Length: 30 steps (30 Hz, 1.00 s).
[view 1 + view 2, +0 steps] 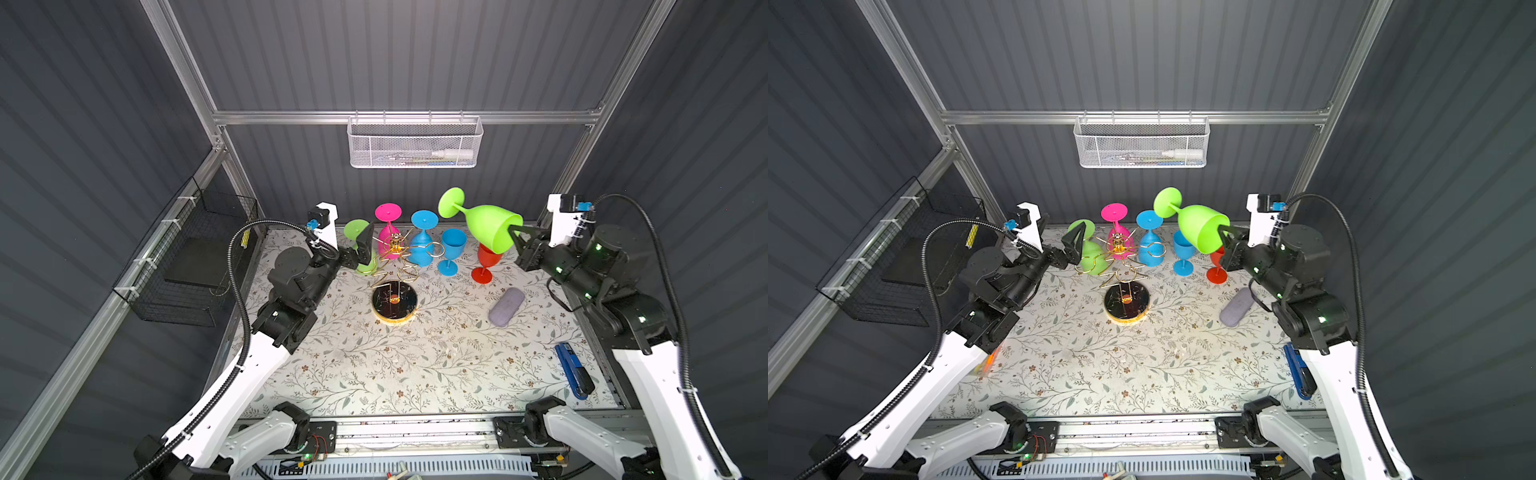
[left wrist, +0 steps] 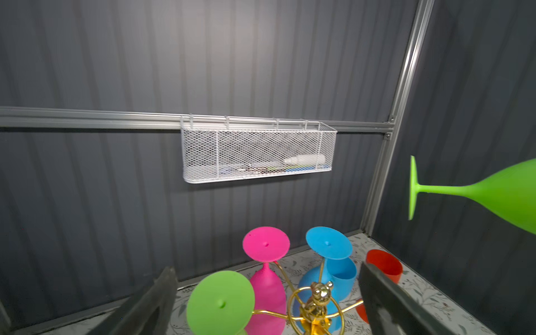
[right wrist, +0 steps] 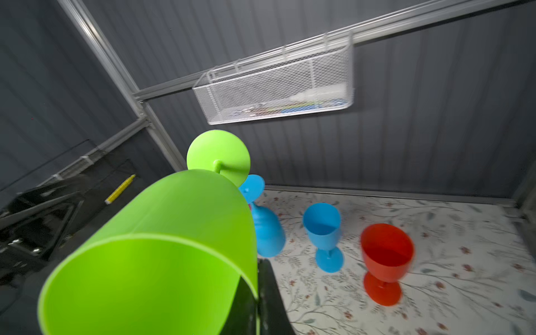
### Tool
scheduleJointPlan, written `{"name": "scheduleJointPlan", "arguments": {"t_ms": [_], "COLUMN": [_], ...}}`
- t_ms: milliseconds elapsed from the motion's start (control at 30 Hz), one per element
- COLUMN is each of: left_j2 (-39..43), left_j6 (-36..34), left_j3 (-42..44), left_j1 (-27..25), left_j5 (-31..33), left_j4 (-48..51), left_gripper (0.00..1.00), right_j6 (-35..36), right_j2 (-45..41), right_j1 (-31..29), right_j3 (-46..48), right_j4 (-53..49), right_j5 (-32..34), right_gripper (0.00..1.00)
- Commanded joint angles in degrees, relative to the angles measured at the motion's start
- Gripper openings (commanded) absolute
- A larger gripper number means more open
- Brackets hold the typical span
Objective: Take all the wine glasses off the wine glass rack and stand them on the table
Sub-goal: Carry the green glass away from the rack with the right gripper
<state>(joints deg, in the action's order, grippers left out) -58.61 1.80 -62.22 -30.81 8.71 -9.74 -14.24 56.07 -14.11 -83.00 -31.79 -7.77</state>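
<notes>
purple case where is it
In both top views the purple case lies right of centre, just in front of the upright red glass.

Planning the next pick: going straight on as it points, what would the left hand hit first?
Probably the lime-green plastic wine glass hanging upside down on the gold wire rack; its foot shows between the jaws of the open left hand. Depth unclear.

The tilted green wine glass [image 2: 493, 191] is cut off by the left wrist view's edge. In a top view it hides part of the red wine glass [image 1: 482, 275].
</notes>
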Motion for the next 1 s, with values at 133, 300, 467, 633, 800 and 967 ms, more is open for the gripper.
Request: {"name": "scheduleJointPlan", "arguments": {"t_ms": [133, 300, 467, 633, 800, 967], "left_j2": [1.21, 2.47, 3.19, 4.42, 5.25, 5.38], "left_j6": [-4.45, 1.26, 3.02, 1.85, 0.85, 0.66], "left_j3": [1.83, 4.01, 6.19, 8.29, 9.40, 10.33], "left_j1": [2.32, 8.02, 11.58, 11.80, 11.91, 12.00], "left_j5": [8.39, 8.94, 7.84, 9.43, 9.95, 9.94], "left_j4": [2.46, 2.44, 2.84, 2.92, 2.75, 2.41], "left_gripper": [1.00, 1.00, 1.00, 1.00, 1.00, 1.00], "right_j6": [7.82, 9.06, 9.70, 9.76, 10.10, 11.14], "right_j2": [-0.48, 2.44, 11.10, 21.11, 29.27, 35.42], "right_j1": [12.15, 20.46, 21.82, 22.06, 22.02, 21.93], "right_j3": [-0.39, 3.53, 2.35, -0.81, -5.36, -9.19], "right_j4": [-17.30, -15.70, -14.58, -15.07, -16.62, -17.84], "right_j5": [16.78, 18.19, 21.32, 20.93, 19.80, 19.55], "right_gripper": [0.00, 0.00, 0.00, 0.00, 0.00, 0.00]}}
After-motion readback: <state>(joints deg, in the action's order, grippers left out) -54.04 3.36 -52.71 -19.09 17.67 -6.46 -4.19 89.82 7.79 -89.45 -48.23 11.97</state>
